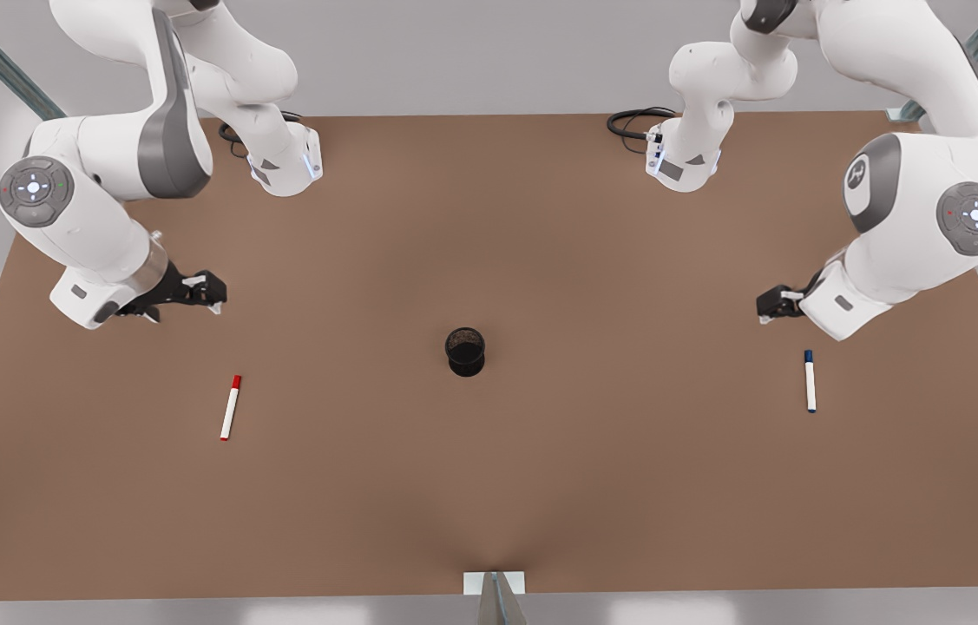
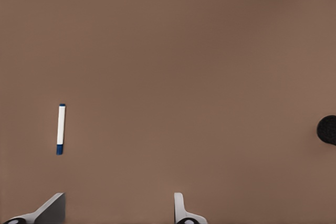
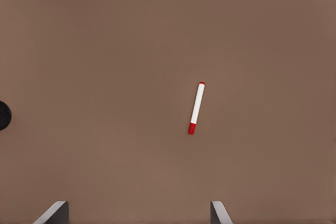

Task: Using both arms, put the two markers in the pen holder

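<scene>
The pen holder (image 1: 465, 351), a small black mesh cup, stands upright near the middle of the brown table (image 1: 489, 486). It is the landmark for the other things.

The red-capped marker (image 1: 231, 407) lies flat on the table, well apart from the pen holder, toward the front view's left and a little nearer to the camera. It is slightly tilted, with its red cap at the far end. The right gripper (image 1: 209, 291) hangs above the table beyond this marker, also on the front view's left of the pen holder. In the right wrist view its two white fingertips (image 3: 52, 212) stand wide apart and hold nothing; the red-capped marker (image 3: 196, 107) lies free on the table ahead of them, and an edge of the pen holder (image 3: 3, 115) is seen at the border.

The blue-capped marker (image 1: 810, 381) lies flat on the front view's right of the pen holder, well apart from it, almost straight, with the blue cap at the far end. The left gripper (image 1: 768, 305) hangs above the table just beyond this marker. In the left wrist view its fingertips (image 2: 179, 205) are spread wide and empty; the blue-capped marker (image 2: 61, 129) lies apart from them, and the pen holder (image 2: 327, 129) shows at the border.
</scene>
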### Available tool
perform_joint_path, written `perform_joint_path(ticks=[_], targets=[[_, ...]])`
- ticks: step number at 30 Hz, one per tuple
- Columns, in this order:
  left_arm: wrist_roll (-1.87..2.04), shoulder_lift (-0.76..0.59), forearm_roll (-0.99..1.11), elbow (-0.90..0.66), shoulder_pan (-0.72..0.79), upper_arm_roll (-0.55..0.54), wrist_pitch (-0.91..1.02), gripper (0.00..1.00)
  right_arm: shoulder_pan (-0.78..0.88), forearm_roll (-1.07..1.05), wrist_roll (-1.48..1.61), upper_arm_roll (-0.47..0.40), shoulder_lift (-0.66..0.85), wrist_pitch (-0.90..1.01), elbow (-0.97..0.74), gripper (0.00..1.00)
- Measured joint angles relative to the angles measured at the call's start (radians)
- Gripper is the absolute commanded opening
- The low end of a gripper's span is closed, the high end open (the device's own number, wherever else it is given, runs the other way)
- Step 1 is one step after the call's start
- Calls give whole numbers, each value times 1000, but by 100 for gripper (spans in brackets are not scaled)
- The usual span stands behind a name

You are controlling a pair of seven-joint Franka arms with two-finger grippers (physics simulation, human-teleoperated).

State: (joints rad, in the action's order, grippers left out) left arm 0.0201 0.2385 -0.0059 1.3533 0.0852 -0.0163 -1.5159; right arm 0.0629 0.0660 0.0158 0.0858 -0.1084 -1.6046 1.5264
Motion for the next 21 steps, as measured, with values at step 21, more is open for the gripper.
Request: perform_joint_path(ticks=[21], targets=[[-471, 294, -194, 491, -165, 249, -898, 100, -39, -2, 6, -5, -193, -221, 145, 100]])
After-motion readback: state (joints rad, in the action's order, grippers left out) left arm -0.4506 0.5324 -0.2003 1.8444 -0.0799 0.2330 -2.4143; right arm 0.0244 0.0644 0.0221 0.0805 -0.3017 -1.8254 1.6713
